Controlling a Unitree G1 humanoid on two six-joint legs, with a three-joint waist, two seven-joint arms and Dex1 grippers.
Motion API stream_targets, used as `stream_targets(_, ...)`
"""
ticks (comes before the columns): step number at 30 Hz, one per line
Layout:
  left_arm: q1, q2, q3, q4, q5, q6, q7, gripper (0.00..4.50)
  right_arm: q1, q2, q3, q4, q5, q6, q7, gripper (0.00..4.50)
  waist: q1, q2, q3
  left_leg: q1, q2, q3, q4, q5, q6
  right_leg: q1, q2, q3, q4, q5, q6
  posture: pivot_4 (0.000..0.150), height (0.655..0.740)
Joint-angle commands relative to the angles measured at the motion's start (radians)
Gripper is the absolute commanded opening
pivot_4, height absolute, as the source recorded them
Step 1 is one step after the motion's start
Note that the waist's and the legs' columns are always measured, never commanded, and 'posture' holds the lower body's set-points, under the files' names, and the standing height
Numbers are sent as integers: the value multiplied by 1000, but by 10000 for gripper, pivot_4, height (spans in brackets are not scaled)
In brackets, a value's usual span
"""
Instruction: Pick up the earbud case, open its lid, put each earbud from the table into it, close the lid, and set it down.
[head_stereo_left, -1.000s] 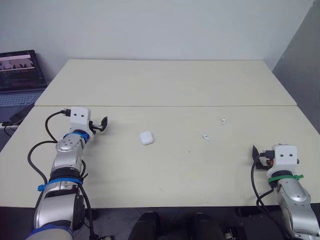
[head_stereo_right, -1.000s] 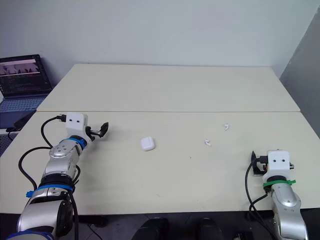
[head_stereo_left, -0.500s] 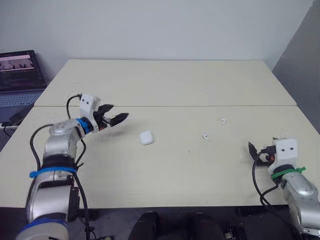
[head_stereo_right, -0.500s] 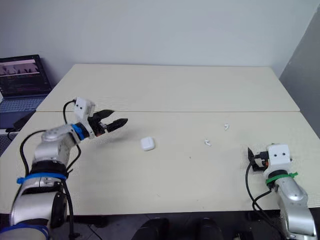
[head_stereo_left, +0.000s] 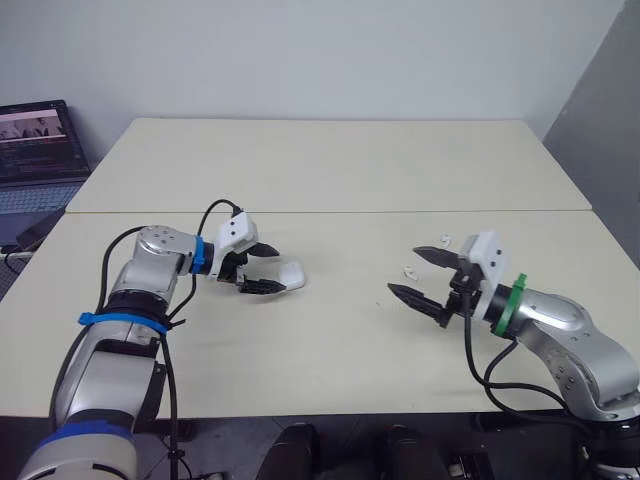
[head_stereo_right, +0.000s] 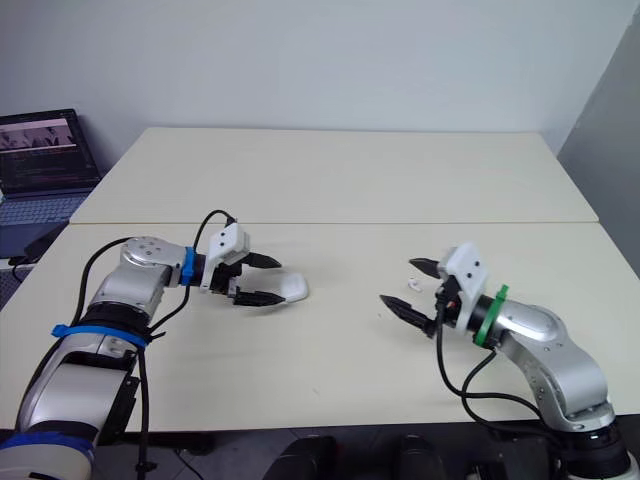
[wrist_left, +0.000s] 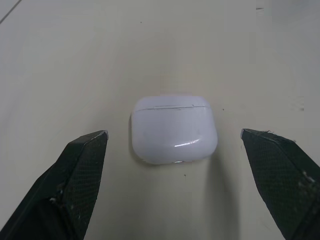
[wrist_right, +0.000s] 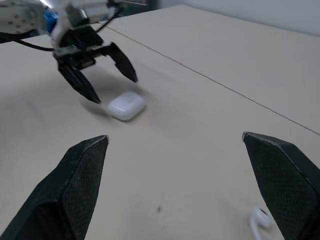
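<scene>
Two matte black fingers (wrist_left: 80, 175) gape before the glossy, rounded earbud case (wrist_left: 173, 129)

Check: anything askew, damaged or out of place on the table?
Nothing stands out. The earbud case lies closed, untouched, between the fingers of the open left gripper; two earbuds lie loose on the table.
</scene>
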Motion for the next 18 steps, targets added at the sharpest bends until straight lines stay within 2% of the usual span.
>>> stream_targets(1,-5,-22,3,22,20,-38,33,44838,-7,-5,-7,-37,3,6,-10,45000,2,-1,0,-1,0,-1,2,0,0,0,0,-1,0,0,0,1500,7400)
stream_targets(12,-8,-84,-22,104,86,-100,68,44838,2,-32,-26,-57,2,22,-17,45000,0,0,0,-4,0,-1,10,-3,3,0,0,-1,1,-2,5,1500,7400)
stream_targets(15,5,-67,-35,135,109,-123,43,39169,7,-40,-33,-61,4,24,-23,45000,0,-1,0,-3,0,-1,10,-3,3,1,0,-1,1,-2,5,1500,7400)
stream_targets(18,-2,-81,-16,148,96,-139,55,30436,16,-39,-37,-59,2,19,-31,45000,0,-1,0,-3,0,-1,10,-3,3,1,0,-1,1,-2,5,1500,7400)
